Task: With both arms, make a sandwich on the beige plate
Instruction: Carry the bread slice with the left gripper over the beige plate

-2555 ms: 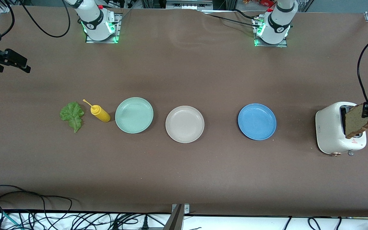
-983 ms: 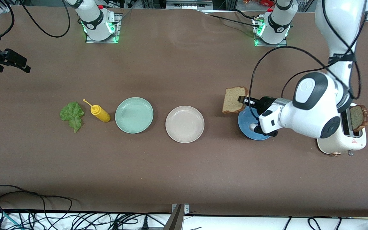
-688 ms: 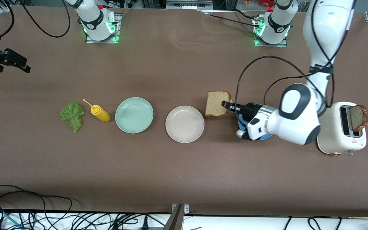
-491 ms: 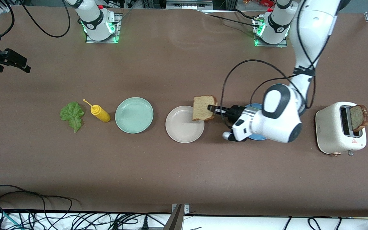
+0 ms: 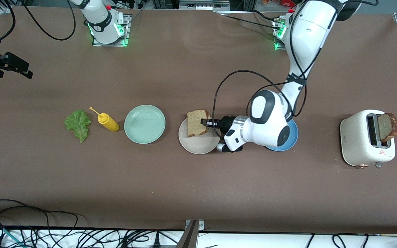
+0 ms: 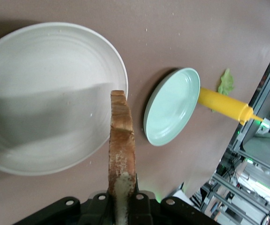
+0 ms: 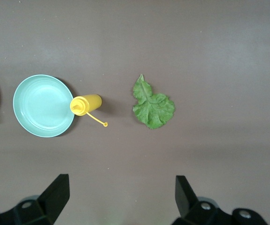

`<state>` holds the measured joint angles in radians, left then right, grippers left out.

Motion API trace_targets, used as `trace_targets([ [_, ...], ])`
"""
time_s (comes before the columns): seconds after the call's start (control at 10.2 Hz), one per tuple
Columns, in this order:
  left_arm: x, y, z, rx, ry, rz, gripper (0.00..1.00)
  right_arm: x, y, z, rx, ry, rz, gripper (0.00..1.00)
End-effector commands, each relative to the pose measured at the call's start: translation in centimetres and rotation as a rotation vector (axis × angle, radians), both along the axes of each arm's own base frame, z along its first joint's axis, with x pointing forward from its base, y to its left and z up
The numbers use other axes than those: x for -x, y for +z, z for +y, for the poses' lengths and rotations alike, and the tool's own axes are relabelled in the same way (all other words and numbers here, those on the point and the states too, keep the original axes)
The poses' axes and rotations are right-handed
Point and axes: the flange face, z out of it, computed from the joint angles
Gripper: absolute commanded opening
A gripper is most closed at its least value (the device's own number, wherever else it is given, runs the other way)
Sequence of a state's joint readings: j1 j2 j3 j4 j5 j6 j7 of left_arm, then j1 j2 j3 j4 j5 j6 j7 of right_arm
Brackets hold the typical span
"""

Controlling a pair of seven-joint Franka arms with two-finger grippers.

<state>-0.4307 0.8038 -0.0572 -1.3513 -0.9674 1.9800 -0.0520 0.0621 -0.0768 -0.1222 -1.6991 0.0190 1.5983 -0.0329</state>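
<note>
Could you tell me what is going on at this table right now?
The left gripper is shut on a bread slice and holds it over the beige plate, which has nothing on it yet. A second slice stands in the toaster at the left arm's end of the table. The right gripper waits, open, well away from the lettuce leaf, which lies beside the mustard bottle and the mint-green plate.
</note>
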Motion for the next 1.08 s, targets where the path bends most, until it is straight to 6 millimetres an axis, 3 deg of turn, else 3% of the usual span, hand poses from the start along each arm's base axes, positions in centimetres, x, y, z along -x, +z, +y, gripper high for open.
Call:
trace_targets([
  [0.0,-0.4,-0.8,-0.7,0.012,0.035,0.003,0.0,0.4,0.6,0.0,0.006,0.003,0.001,1.0],
  [0.39,-0.3,-2.5,-0.4,0.004,0.027,0.009,0.0,0.4,0.6,0.0,0.004,0.002,-0.001,1.0],
  [0.69,-1.0,-3.3,0.0,-0.014,0.069,-0.027,0.9,0.5,0.4,-0.1,0.002,-0.006,0.013,1.0],
  [0.79,-1.0,-3.4,0.1,-0.02,0.069,-0.029,1.0,0.5,0.5,-0.1,0.005,-0.004,0.009,1.0],
  [0.98,-1.5,-3.2,0.8,-0.026,0.077,-0.032,1.0,0.5,0.4,0.1,0.008,-0.003,0.01,1.0],
])
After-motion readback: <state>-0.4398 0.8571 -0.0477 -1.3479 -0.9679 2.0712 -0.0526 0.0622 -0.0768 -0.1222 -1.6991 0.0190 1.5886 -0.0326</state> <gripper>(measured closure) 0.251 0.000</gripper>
